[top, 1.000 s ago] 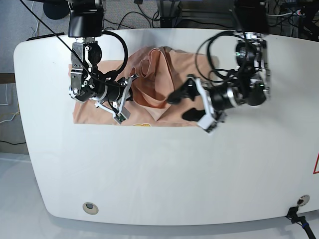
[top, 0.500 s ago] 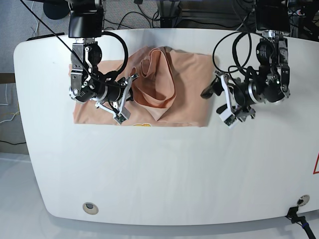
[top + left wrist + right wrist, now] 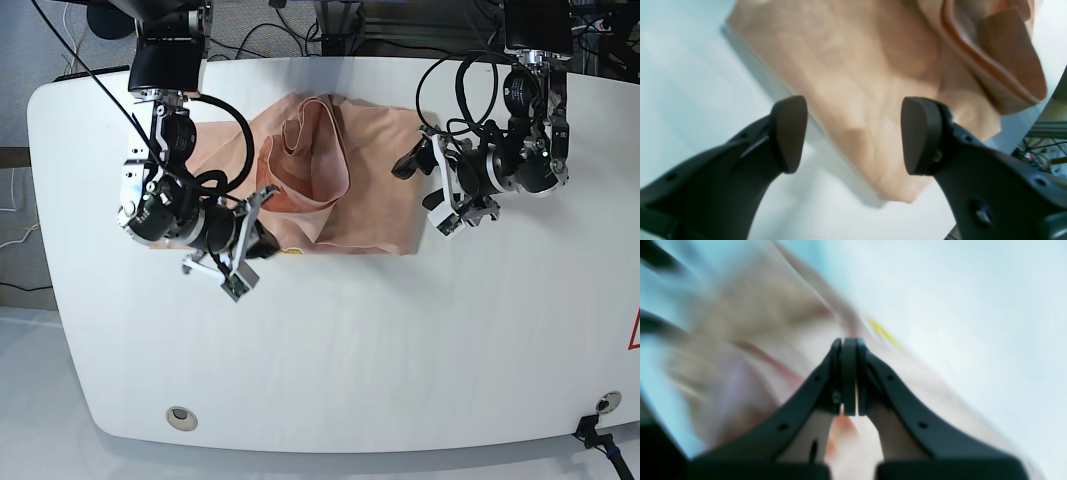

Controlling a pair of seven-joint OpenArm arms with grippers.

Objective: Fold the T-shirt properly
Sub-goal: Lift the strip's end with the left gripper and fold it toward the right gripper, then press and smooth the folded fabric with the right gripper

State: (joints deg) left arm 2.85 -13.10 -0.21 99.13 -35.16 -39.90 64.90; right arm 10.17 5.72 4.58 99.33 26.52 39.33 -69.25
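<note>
The peach T-shirt [image 3: 345,175] lies bunched at the table's back middle, its neckline folded up and a yellow print [image 3: 290,251] at its front edge. In the base view my left gripper [image 3: 418,185] hangs open just beside the shirt's right edge. The left wrist view shows its two dark fingers [image 3: 790,133] spread apart over a corner of the T-shirt [image 3: 846,66], with nothing between them. My right gripper [image 3: 265,195] is shut over the shirt's left part. In the right wrist view the right gripper [image 3: 848,343] has its pads pressed together, the T-shirt [image 3: 750,326] blurred behind.
The white table [image 3: 330,350] stretches toward me in front of the shirt. A round fitting [image 3: 180,416] sits near the front left edge. Cables and frame parts [image 3: 300,25] crowd the space behind the back edge.
My left arm has swung off the shirt's middle to its right edge, still open. My right arm has moved toward the table's front and turned, still shut.
</note>
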